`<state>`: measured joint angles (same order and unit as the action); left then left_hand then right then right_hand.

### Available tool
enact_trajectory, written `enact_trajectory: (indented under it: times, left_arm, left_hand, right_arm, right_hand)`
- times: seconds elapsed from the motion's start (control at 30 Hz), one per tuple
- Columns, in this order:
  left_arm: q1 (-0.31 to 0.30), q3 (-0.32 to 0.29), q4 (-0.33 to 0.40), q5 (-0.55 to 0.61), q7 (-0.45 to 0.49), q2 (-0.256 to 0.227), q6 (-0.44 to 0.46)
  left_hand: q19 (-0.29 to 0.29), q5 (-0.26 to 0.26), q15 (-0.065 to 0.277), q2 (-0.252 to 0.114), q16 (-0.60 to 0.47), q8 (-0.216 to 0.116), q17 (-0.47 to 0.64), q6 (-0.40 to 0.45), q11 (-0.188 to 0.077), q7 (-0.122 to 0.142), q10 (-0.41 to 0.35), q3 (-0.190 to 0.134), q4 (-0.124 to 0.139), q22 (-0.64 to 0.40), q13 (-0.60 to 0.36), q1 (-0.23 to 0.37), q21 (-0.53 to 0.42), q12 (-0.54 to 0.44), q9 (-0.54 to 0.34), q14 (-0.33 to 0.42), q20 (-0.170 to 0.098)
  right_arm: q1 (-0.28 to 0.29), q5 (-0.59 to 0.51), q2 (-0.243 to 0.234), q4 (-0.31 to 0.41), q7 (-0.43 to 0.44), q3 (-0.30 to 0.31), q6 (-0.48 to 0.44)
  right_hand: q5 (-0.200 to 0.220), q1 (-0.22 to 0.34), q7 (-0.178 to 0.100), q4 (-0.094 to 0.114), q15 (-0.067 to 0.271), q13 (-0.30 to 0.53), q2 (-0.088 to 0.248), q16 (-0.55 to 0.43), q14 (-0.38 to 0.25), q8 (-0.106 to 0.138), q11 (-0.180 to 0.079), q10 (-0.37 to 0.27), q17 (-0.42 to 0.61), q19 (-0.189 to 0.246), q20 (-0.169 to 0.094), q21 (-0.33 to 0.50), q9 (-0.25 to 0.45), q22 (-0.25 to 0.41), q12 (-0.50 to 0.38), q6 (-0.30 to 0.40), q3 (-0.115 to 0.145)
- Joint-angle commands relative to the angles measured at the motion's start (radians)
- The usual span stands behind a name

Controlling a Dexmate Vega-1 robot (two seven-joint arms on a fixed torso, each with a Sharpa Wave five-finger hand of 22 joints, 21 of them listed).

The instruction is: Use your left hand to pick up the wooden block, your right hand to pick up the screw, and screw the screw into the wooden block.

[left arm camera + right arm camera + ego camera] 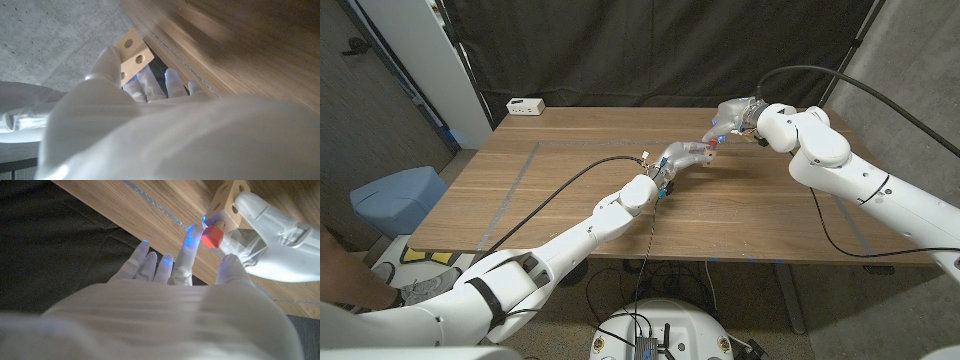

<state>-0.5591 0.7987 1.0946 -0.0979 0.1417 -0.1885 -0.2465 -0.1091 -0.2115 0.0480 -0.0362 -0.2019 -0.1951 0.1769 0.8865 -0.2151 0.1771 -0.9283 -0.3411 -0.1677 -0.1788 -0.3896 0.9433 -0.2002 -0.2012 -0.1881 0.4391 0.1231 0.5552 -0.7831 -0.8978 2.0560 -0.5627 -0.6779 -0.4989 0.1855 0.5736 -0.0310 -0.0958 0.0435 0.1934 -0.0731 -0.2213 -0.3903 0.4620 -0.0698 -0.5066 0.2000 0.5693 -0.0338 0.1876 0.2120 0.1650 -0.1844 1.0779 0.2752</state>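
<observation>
A wooden surface (570, 180) marked with grey tape lines stands before a black curtain (650, 50), a white power strip (525, 105) on its far corner and a blue bin (395, 200) beside it.

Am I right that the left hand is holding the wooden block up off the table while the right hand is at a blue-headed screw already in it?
Not quite: the screw has a red head, as the right wrist view shows. The rest holds: the left hand holds the wooden block above the table, and the right hand is at the screw already in it.
</observation>
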Motion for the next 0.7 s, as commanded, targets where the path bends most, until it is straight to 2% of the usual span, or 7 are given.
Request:
enact_trajectory:
  times: [0.03,0.17,0.3,0.47,0.63,0.7]
  left_arm:
    - [-0.002,-0.001,0.002,0.002,0.000,-0.001,-0.004]
    - [-0.001,0.000,0.001,0.002,-0.002,-0.001,-0.006]
    - [0.000,0.001,0.001,0.003,-0.003,0.000,-0.006]
    - [0.001,0.001,0.001,0.004,-0.003,0.001,-0.005]
    - [0.000,0.002,0.004,0.006,-0.002,0.001,-0.004]
    - [0.000,0.002,0.005,0.006,-0.002,0.000,-0.003]
  left_hand:
    - [-0.010,-0.007,0.061,-0.034,0.002,-0.006,0.003,0.026,0.000,-0.010,-0.010,-0.017,0.012,-0.004,-0.025,0.013,-0.006,-0.009,-0.005,0.009,0.000]
    - [-0.009,-0.008,0.060,-0.036,0.002,-0.006,0.003,0.026,0.000,-0.009,-0.010,-0.018,0.012,-0.004,-0.025,0.014,-0.006,-0.009,-0.005,0.007,0.001]
    - [-0.009,-0.008,0.060,-0.035,0.002,-0.006,0.003,0.025,0.000,-0.008,-0.010,-0.017,0.012,-0.004,-0.025,0.013,-0.006,-0.010,-0.005,0.008,0.001]
    - [-0.010,-0.008,0.059,-0.034,0.001,-0.005,0.003,0.022,0.000,-0.008,-0.010,-0.017,0.012,-0.004,-0.025,0.013,-0.006,-0.009,-0.005,0.009,0.001]
    - [-0.009,-0.007,0.061,-0.034,0.001,-0.006,0.003,0.026,0.000,-0.007,-0.010,-0.017,0.012,-0.004,-0.026,0.013,-0.005,-0.009,-0.005,0.009,0.001]
    - [-0.009,-0.008,0.061,-0.034,0.001,-0.006,0.003,0.026,0.000,-0.008,-0.010,-0.017,0.012,-0.004,-0.026,0.013,-0.005,-0.009,-0.005,0.008,0.001]
  right_arm:
    - [-0.001,0.002,-0.025,0.024,-0.049,0.014,0.000]
    - [0.000,0.015,-0.036,0.030,-0.064,0.024,0.007]
    - [0.001,0.030,-0.042,0.032,-0.068,0.032,0.015]
    - [0.005,0.064,-0.047,0.031,-0.064,0.046,0.030]
    - [-0.006,0.095,-0.050,0.022,-0.077,0.048,0.050]
    - [-0.008,0.115,-0.051,0.017,-0.079,0.053,0.059]
  right_hand:
    - [0.011,-0.011,-0.003,-0.002,0.029,0.002,0.001,0.012,0.017,-0.017,0.013,0.026,0.001,-0.016,0.007,-0.004,0.005,0.006,0.007,-0.044,-0.006]
    - [0.013,-0.015,0.009,-0.006,0.019,0.004,0.003,0.016,0.030,-0.044,0.027,0.058,0.000,-0.030,0.010,-0.004,0.013,0.006,0.007,-0.121,-0.011]
    - [0.014,-0.014,0.008,-0.012,0.014,0.005,0.005,0.020,0.044,-0.070,0.043,0.087,0.000,-0.041,0.014,-0.004,0.013,0.006,0.008,-0.187,-0.012]
    - [0.015,0.005,0.010,-0.028,-0.010,0.006,0.009,0.028,0.070,-0.094,0.031,0.124,-0.004,-0.054,0.022,-0.003,0.010,0.006,0.008,-0.234,-0.007]
    - [0.016,0.034,0.010,-0.047,-0.015,0.006,0.007,0.034,0.094,-0.117,0.026,0.165,-0.009,-0.066,0.031,-0.004,0.007,0.005,0.010,-0.280,0.001]
    - [0.016,0.042,0.000,-0.051,-0.020,0.006,0.005,0.037,0.111,-0.127,0.028,0.183,-0.010,-0.073,0.035,-0.004,0.007,0.005,0.010,-0.301,0.003]
